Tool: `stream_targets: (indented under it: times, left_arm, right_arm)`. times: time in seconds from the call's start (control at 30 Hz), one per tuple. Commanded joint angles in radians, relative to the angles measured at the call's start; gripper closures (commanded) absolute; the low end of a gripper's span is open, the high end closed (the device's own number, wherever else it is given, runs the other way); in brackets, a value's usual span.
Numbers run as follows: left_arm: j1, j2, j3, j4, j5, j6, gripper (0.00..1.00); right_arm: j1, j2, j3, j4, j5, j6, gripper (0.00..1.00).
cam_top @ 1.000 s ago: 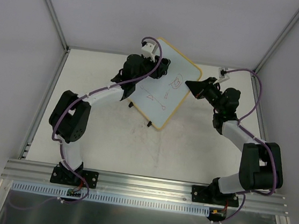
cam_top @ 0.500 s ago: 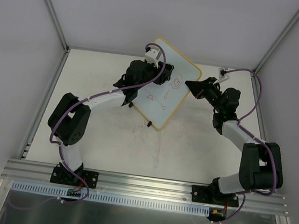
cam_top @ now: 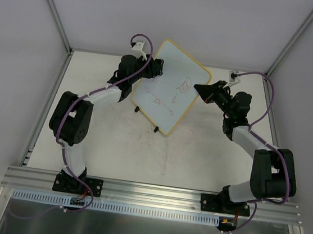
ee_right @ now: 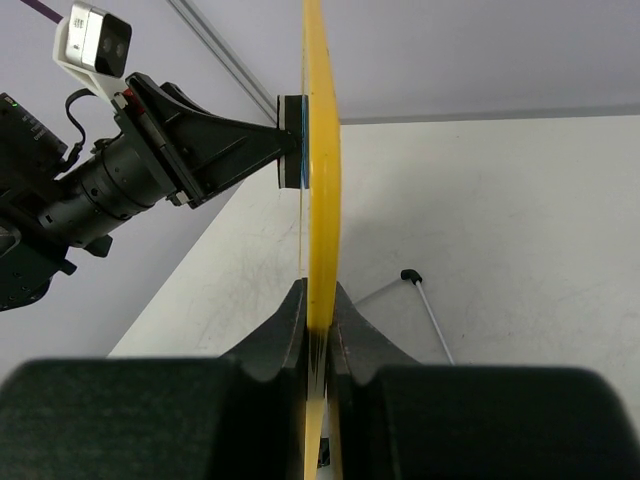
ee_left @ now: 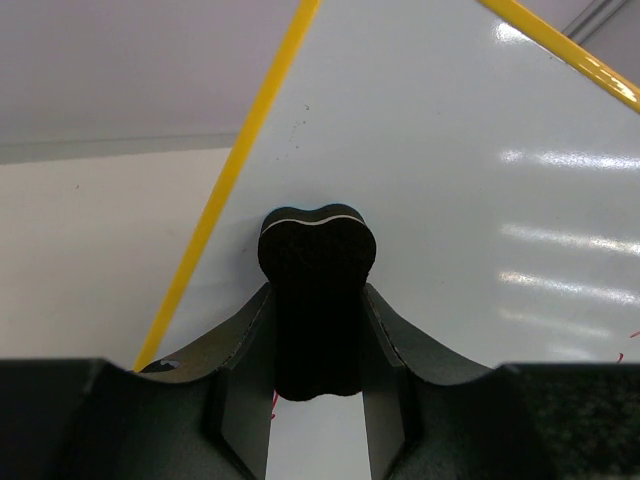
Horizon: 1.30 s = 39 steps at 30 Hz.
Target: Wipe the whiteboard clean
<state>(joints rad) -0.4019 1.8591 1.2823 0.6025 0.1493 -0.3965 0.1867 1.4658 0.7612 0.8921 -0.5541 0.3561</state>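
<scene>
Whiteboard (cam_top: 169,79) is up at a tilt over the far middle of the surface (cam_top: 113,146), its right frame edge pinched tight in my right tool (ee_right: 318,292) — that side is doing the holding. My left tool (ee_left: 317,300) is clamped on the black eraser (ee_left: 317,250), whose pad is pressed to the board close to the left frame, near the top corner. There's red right by it here. The red doodles (cam_top: 184,86) run from close by the eraser across the face toward the right tool and down toward the two black feet (cam_top: 156,130) — so I'd judge the left arm should sweep that way while the right just braces.
</scene>
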Motion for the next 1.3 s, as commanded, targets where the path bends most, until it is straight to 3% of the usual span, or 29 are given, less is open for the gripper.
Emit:
stream_targets:
  times: [0.0,0.33,0.83,1.27]
  left_arm:
    - [0.018,0.034,-0.003,-0.043,-0.079,-0.037,1.0]
    - [0.074,0.054,-0.073,-0.063,-0.102,-0.145,1.0]
    - [0.063,0.034,-0.089,0.036,-0.013,-0.125,1.0]
    - [-0.118,0.023,0.032,-0.009,-0.017,0.039,1.0]
  right_arm:
    - [0.02,-0.025,0.02,0.024,-0.052,-0.112,1.0]
    - [0.02,-0.022,0.02,0.025,-0.052,-0.112,1.0]
    - [0.02,-0.022,0.02,0.024,-0.055,-0.112,1.0]
    - [0.02,-0.019,0.023,0.024,-0.058,-0.111,1.0]
